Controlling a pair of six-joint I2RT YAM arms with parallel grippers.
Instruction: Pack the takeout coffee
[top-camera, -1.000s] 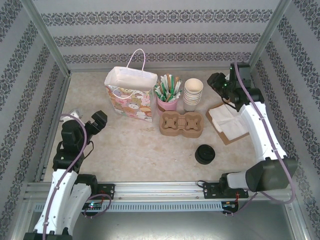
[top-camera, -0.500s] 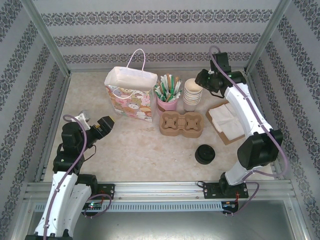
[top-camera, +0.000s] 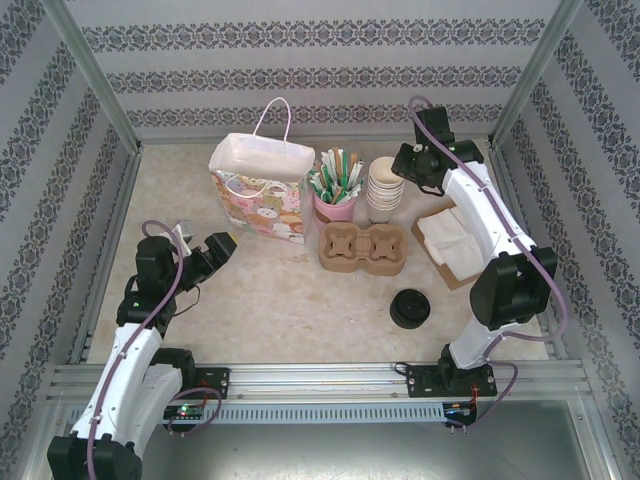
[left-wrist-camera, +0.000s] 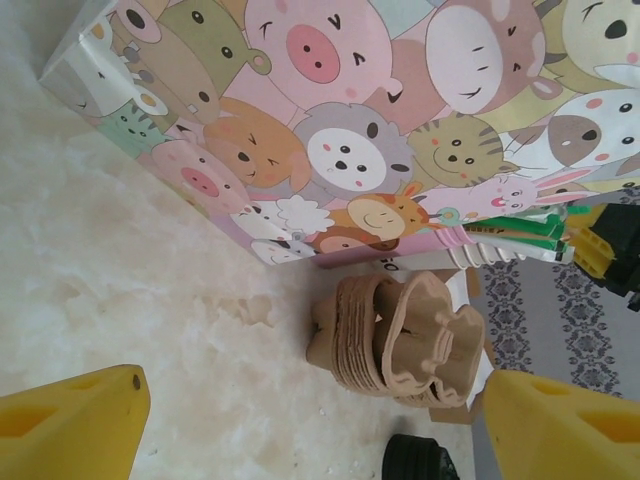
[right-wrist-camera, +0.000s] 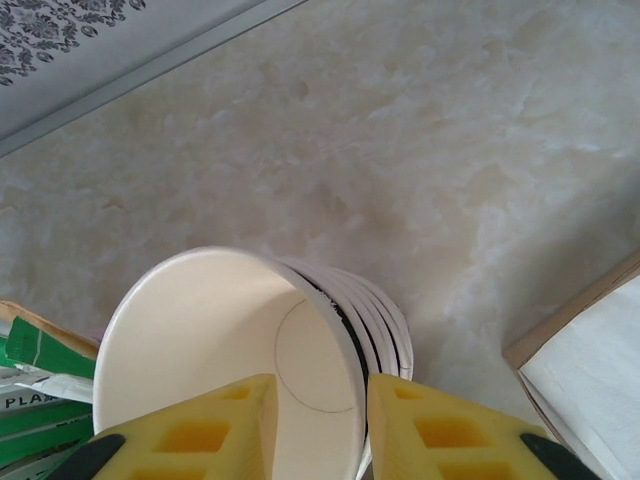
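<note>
A stack of round black lids stands on the table in front of the brown cup carrier (top-camera: 362, 248). Its black top peeks in at the bottom of the left wrist view (left-wrist-camera: 425, 462). My left gripper (top-camera: 218, 246) hovers low at the left, wide open and holding nothing (left-wrist-camera: 312, 380), pointing toward the carrier (left-wrist-camera: 400, 335). My right gripper (top-camera: 400, 172) is at the stack of white paper cups (top-camera: 385, 188). Its jaws (right-wrist-camera: 320, 385) hang over the top cup's rim (right-wrist-camera: 240, 340), with a gap still showing.
A cartoon-animal gift bag (top-camera: 260, 205) stands open at the back left of centre. A pink pot of sachets (top-camera: 335, 190) sits between it and the cups. White napkins on a brown board (top-camera: 455, 245) lie at the right. Patterned walls enclose the table.
My right arm has swung left from the back right corner to the cup stack, its jaws narrowing. My left gripper has moved right toward the table's centre.
</note>
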